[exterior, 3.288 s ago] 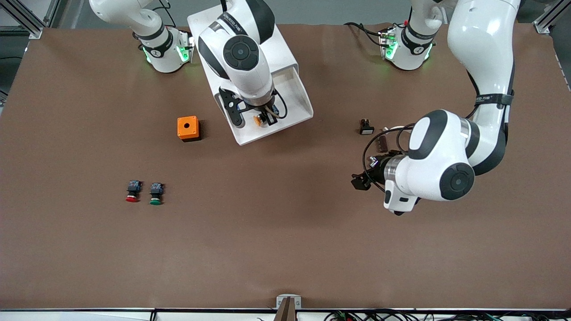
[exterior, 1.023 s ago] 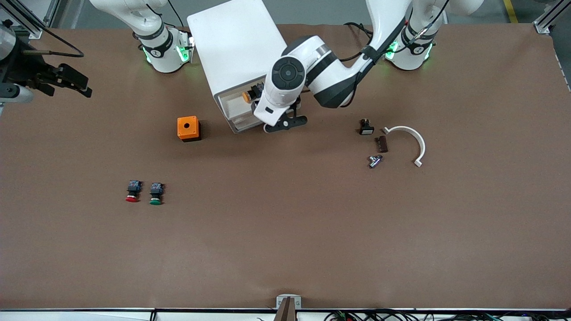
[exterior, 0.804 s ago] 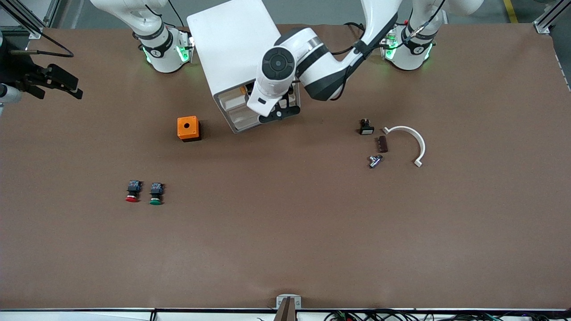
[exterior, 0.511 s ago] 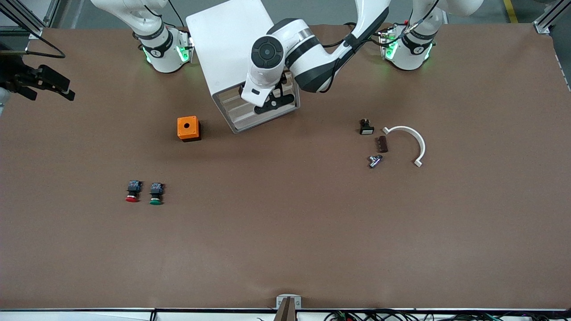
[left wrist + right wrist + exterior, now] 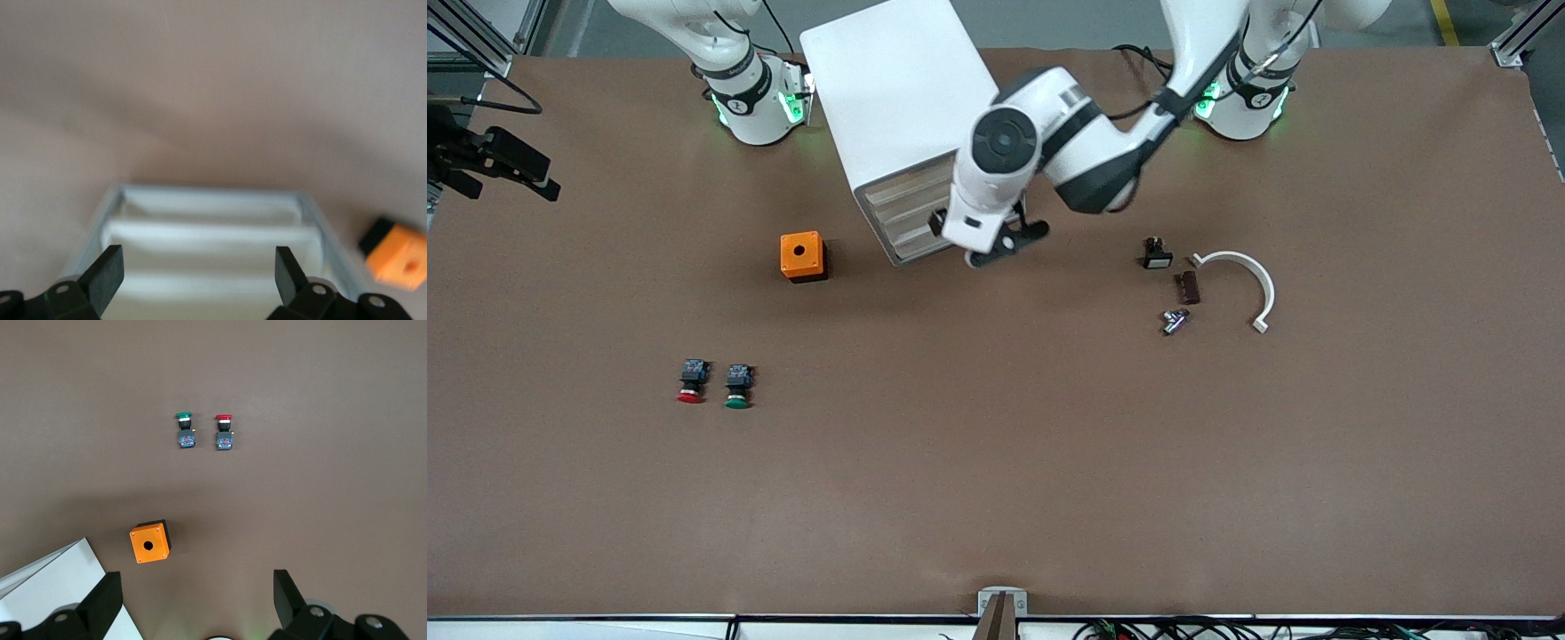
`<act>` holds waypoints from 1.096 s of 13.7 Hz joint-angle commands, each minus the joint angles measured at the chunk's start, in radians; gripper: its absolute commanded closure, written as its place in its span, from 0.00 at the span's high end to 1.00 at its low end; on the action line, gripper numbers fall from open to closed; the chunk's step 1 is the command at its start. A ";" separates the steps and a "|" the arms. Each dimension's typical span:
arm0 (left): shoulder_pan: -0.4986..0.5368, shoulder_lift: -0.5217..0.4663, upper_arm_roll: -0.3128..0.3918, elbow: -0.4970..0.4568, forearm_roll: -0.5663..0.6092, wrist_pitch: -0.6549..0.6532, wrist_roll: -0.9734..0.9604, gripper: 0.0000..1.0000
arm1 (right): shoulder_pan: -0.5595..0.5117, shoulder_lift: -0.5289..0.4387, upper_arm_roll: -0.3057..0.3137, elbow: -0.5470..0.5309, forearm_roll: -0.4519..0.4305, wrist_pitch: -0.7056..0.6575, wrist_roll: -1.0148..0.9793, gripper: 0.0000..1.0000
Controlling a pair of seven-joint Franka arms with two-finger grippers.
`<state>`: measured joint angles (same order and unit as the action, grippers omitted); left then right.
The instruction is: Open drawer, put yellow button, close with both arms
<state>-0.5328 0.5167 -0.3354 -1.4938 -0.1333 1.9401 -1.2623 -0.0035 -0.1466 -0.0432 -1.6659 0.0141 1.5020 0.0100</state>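
The white cabinet stands near the arms' bases, and all its beige drawer fronts are flush and shut. The yellow button is hidden. My left gripper is open and empty, just in front of the drawer fronts at the corner toward the left arm's end. The left wrist view shows the blurred drawer fronts between the spread fingers of my left gripper. My right gripper is open and empty, held high over the table's edge at the right arm's end; in the right wrist view it looks down on the table.
An orange box with a round hole sits beside the cabinet. A red button and a green button lie nearer the camera. A small black part, a brown piece, a metal fitting and a white curved clip lie toward the left arm's end.
The drawer with the yellow button in it slid shut under my left gripper's push. That gripper has since drawn back from the fronts. My right gripper opened, rose and moved far outward.
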 commanded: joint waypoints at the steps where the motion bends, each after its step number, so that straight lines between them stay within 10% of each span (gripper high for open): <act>1: 0.117 -0.043 -0.007 -0.005 0.110 -0.024 0.091 1.00 | -0.023 0.009 0.017 0.037 -0.005 -0.006 -0.012 1.00; 15: 0.516 -0.292 -0.007 0.056 0.298 -0.277 0.439 1.00 | -0.023 0.009 0.019 0.052 -0.017 -0.003 -0.012 1.00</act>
<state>-0.0540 0.2967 -0.3341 -1.4151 0.1564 1.7198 -0.9075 -0.0061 -0.1465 -0.0411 -1.6332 0.0120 1.5025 0.0100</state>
